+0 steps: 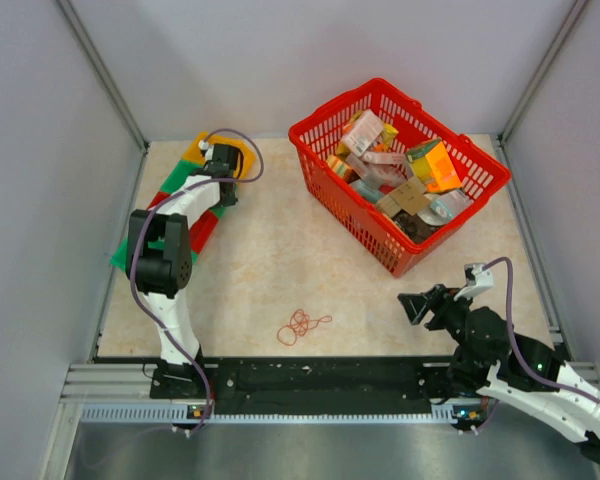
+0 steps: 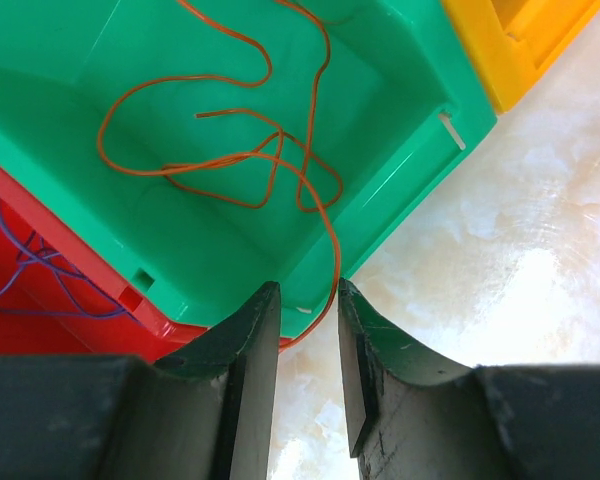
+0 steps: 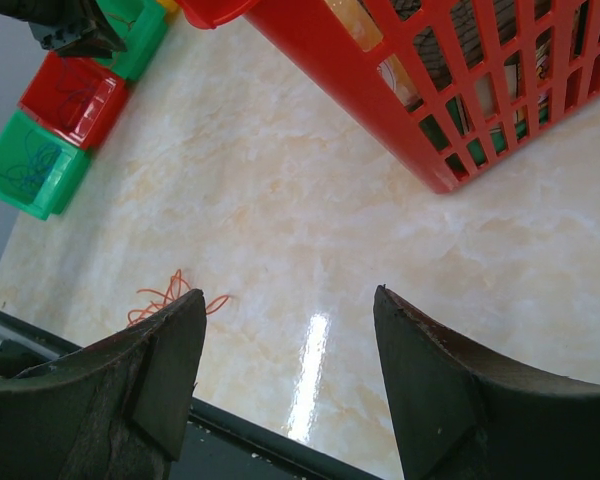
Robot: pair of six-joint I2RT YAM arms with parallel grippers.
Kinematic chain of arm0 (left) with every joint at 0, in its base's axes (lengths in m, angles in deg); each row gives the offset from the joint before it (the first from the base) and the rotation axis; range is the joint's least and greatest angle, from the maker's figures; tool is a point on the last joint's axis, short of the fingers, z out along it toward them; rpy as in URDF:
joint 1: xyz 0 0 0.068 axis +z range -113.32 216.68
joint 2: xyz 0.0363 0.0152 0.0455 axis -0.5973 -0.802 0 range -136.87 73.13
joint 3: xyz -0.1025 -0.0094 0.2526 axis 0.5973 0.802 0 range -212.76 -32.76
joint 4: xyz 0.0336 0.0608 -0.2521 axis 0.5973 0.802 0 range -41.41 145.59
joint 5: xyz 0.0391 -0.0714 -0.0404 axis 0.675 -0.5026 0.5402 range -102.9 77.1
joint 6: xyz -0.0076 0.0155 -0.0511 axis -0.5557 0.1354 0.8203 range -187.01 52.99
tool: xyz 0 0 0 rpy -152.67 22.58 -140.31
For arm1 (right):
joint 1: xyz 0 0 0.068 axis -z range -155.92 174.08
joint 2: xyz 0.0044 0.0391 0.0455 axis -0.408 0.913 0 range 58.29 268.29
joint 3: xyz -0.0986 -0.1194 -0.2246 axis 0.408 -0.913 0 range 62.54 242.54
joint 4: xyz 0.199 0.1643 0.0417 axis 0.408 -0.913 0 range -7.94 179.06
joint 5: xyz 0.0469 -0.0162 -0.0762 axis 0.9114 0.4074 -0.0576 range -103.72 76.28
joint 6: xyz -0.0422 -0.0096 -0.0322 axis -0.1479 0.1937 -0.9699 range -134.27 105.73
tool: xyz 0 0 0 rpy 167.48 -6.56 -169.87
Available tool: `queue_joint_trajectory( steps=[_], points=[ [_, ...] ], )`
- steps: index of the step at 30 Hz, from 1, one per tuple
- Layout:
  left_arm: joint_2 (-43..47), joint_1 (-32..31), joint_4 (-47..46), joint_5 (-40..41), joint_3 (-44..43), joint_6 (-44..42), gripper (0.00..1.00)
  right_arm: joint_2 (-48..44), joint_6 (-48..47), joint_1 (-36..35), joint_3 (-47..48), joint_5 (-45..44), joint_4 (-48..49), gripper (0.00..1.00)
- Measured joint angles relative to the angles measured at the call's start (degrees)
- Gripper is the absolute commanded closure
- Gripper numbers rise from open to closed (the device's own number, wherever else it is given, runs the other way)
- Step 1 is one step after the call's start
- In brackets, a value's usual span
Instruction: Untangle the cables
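Note:
An orange-red cable [image 2: 230, 150] lies looped inside a green bin [image 2: 400, 150]. One strand hangs over the bin's rim and runs down between my left gripper's fingers. My left gripper [image 2: 310, 300] is open a narrow gap at the bin's edge, at the far left in the top view [image 1: 223, 195]. A purple cable [image 2: 30, 270] lies in the red bin [image 2: 70, 300] beside it. A small orange-red cable bundle [image 1: 302, 325] lies on the table near the front edge, also seen in the right wrist view [image 3: 165, 295]. My right gripper [image 3: 290, 300] is wide open and empty, right of the bundle [image 1: 412, 305].
A red basket [image 1: 330, 190] full of packages stands at the back right. A row of yellow [image 1: 242, 157], green, red [image 1: 202, 232] and green bins runs along the left edge. The near green bin [image 3: 35, 170] holds a blue cable.

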Motion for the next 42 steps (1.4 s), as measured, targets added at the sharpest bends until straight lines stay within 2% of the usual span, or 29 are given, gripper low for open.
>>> queue_joint_trajectory(
  steps=[3,7,10,16,21,23,25,28,30,33,38,42],
  points=[
    [-1.0,-0.1,0.0,0.2,-0.7,-0.5,0.65,0.0,0.0,0.0,0.0,0.0,0.0,0.32],
    [-1.7,-0.3,0.0,0.7,-1.4,-0.8,0.89,0.0,0.0,0.0,0.0,0.0,0.0,0.32],
    [-1.7,-0.3,0.0,1.6,-1.6,-0.8,1.0,0.0,0.0,0.0,0.0,0.0,0.0,0.32],
    [-1.7,-0.3,0.0,3.3,-3.6,-0.7,1.0,0.0,0.0,0.0,0.0,0.0,0.0,0.32],
    [-2.2,0.5,0.1,2.8,-9.4,-0.5,1.0,0.0,0.0,0.0,0.0,0.0,0.0,0.32],
    [-2.8,1.7,0.2,1.5,-13.0,0.0,0.89,0.0,0.0,0.0,0.0,0.0,0.0,0.32],
    [-3.8,3.3,0.7,0.3,-16.7,0.7,0.72,0.0,0.0,0.0,0.0,0.0,0.0,0.32],
    [-5.4,5.3,1.5,-0.2,-20.6,1.8,0.51,0.0,0.0,0.0,0.0,0.0,0.0,0.32],
    [-5.5,6.3,2.4,-0.2,-20.6,2.5,0.49,0.0,0.0,0.0,0.0,0.0,0.0,0.32],
    [-3.6,6.7,2.5,-1.7,-16.9,4.4,0.51,0.0,0.0,0.0,0.0,0.0,0.0,0.32],
    [8.4,5.0,0.5,-9.3,0.0,8.3,0.52,0.0,0.0,0.0,-0.3,0.0,0.2,0.32],
    [19.9,0.1,-4.3,-18.3,13.7,10.0,0.52,0.0,-0.8,0.0,-0.4,0.4,0.8,0.28]
  ],
)
